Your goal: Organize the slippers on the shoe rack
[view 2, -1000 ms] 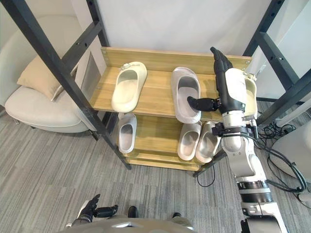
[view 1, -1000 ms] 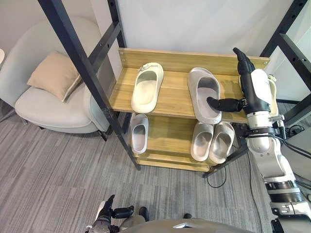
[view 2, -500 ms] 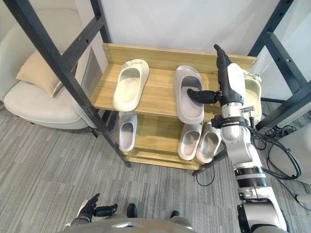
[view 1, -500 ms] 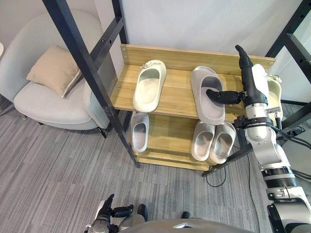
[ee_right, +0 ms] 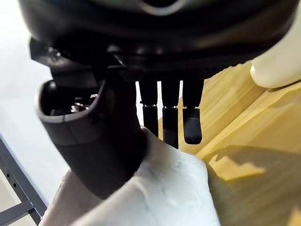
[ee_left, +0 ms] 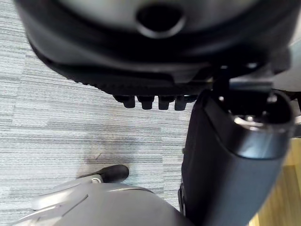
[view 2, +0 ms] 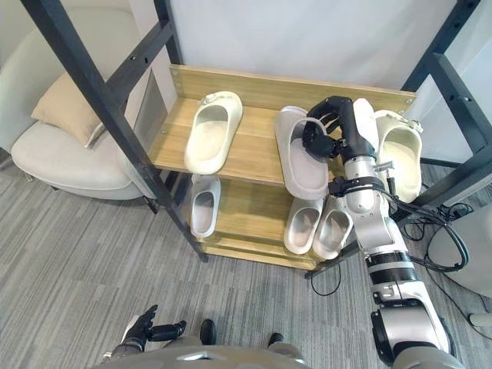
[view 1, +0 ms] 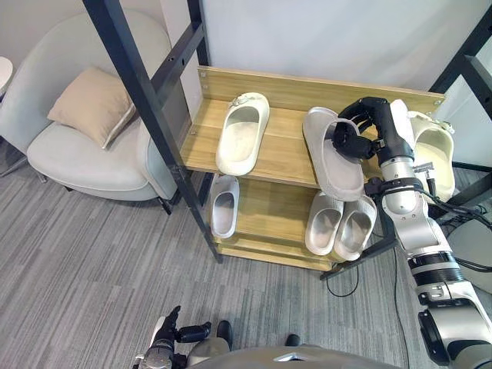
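Grey slipper (view 1: 338, 173), broad strap clamped in curled right hand (view 1: 367, 124), atop shoe rack (view 1: 284, 150).

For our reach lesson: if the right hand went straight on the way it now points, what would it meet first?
The right hand is curled on the grey slipper; carrying it onward, it would probably meet the shoe rack's back board first, though depth is unclear.

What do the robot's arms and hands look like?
The right arm is a chain of rounded silver-grey tubes joined by black rings. Its right hand has slim dark fingers and a thick dark thumb, with a pale silver shell on its back. The left hand is dark too, on a silver-grey wrist.
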{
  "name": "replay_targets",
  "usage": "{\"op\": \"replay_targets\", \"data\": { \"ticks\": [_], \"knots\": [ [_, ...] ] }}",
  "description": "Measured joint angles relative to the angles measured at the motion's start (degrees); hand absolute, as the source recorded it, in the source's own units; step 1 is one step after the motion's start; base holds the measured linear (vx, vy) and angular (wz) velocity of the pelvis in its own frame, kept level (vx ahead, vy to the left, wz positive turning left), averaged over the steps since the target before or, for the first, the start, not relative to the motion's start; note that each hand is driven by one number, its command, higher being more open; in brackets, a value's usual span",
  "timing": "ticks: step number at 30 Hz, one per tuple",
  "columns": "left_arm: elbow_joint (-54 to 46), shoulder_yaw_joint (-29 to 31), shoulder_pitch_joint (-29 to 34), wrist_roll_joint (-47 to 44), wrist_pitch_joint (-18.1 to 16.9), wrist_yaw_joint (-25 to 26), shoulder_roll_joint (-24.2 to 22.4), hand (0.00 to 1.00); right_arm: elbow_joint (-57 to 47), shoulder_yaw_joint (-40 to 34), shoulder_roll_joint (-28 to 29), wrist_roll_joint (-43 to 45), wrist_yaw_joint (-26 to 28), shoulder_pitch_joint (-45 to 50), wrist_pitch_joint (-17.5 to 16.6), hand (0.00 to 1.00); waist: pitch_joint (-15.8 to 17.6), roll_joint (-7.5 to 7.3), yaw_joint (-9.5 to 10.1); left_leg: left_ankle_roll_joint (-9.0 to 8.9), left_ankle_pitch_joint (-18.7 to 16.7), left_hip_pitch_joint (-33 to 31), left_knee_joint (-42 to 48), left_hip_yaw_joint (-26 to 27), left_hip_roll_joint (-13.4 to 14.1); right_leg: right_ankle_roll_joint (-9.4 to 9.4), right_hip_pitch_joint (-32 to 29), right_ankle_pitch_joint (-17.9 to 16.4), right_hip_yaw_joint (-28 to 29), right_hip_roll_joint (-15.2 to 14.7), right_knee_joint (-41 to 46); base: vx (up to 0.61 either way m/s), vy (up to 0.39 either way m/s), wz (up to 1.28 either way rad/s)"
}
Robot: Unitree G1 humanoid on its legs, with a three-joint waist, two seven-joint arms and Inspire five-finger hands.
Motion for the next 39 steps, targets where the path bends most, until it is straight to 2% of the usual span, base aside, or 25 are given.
{"op": "replay_targets", "data": {
  "ticks": [9, 20, 24, 25, 26, 29, 31, 33, 35, 39],
  "knots": [
    [0.02, 0.00, -0.31, -0.26, 0.07, 0.00, -0.03, 1.00, -1.46, -0.96, 1.72, 0.44, -0.23, 0.76, 0.00, 0.00, 0.96, 0.15, -0.01, -0.01, -0.01, 0.84, 0.00, -0.08, 0.00, 0.00, 0.86, -0.01, -0.05, -0.03, 0.04, -0.02, -0.004, 0.00],
    [-0.19, 0.09, -0.49, -0.13, 0.14, 0.00, -0.31, 1.00, -18.91, -3.15, 7.22, 0.06, -0.49, 9.16, -0.07, 0.00, 1.30, 0.71, -0.39, -0.03, -0.03, 0.85, 0.01, -0.29, 0.06, 0.04, 0.86, -0.03, -0.17, -0.11, 0.35, -0.01, -0.001, 0.00],
    [-0.49, 0.17, -0.50, 0.87, 0.23, 0.02, -0.38, 1.00, -29.94, -5.66, 9.81, 3.37, -1.54, 10.14, -2.79, 0.00, 1.19, 0.90, -0.57, -0.11, -0.10, 1.00, 0.16, -0.29, 0.03, 0.04, 0.96, -0.03, -0.15, -0.27, 0.64, 0.00, 0.000, 0.01],
    [-0.46, 0.17, -0.49, 0.96, 0.29, 0.03, -0.64, 1.00, -39.11, -4.59, 12.61, 9.22, -1.06, 10.42, -7.55, 0.00, 0.91, 1.38, -0.59, -0.11, -0.10, 1.03, 0.54, -0.51, 0.00, 0.13, 1.07, -0.19, -0.47, -0.41, 1.26, -0.02, -0.005, 0.11],
    [-0.43, 0.16, -0.47, 1.07, 0.32, 0.03, -0.72, 1.00, -40.67, -3.46, 13.18, 11.35, -0.18, 10.99, -8.84, 0.00, 0.79, 1.55, -0.67, -0.11, -0.10, 1.05, 0.70, -0.97, -0.14, 0.39, 1.09, -0.78, -0.92, -0.66, 2.01, -0.04, -0.010, 0.15],
    [-0.43, 0.15, -0.40, 1.88, 0.34, 0.03, -1.07, 1.00, -41.51, -1.58, 13.84, 13.52, 2.30, 11.98, -9.58, 0.00, 0.19, 2.00, -0.57, -0.04, -0.01, 1.04, 0.73, -1.49, -0.21, 0.41, 1.08, -1.15, -1.28, -0.81, 2.59, -0.04, -0.010, 0.10],
    [-0.25, 0.13, -0.24, 1.99, 0.36, 0.04, -1.14, 1.00, -41.53, 2.41, 15.00, 14.08, 1.92, 12.95, -9.59, 0.00, -0.17, 2.27, -0.49, -0.06, 0.06, 0.91, 0.74, -1.68, -0.23, 0.41, 1.03, -1.17, -1.45, -0.80, 2.57, -0.03, -0.007, 0.04],
    [0.11, 0.04, -0.35, 2.00, 0.38, 0.03, -1.28, 1.00, -41.29, 9.88, 16.82, 29.27, 8.68, 15.80, -9.45, 0.00, -0.52, 2.55, -0.70, -0.08, 0.07, 0.84, 0.74, -1.91, -0.21, 0.42, 1.09, -1.36, -1.67, -0.76, 2.57, -0.01, -0.014, 0.05],
    [0.11, 0.04, -0.42, 2.00, 0.37, 0.00, -1.32, 1.00, -39.99, 15.37, 16.92, 37.08, 14.43, 17.52, -8.30, 0.00, -0.56, 2.60, -0.60, -0.11, 0.11, 0.73, 0.79, -2.40, -0.22, 0.40, 1.27, -1.50, -2.27, -0.75, 2.58, -0.01, -0.021, 0.13],
    [0.10, 0.03, -0.73, 2.00, 0.32, -0.05, -1.25, 1.00, -36.31, 21.52, 16.99, 41.93, 20.65, 19.49, -5.70, 0.00, -0.86, 2.12, 0.45, -0.18, 0.17, 0.60, 0.87, -3.60, -0.32, 0.37, 1.76, -1.82, -3.41, -0.76, 2.61, 0.00, -0.017, 0.17]
  ]
}}
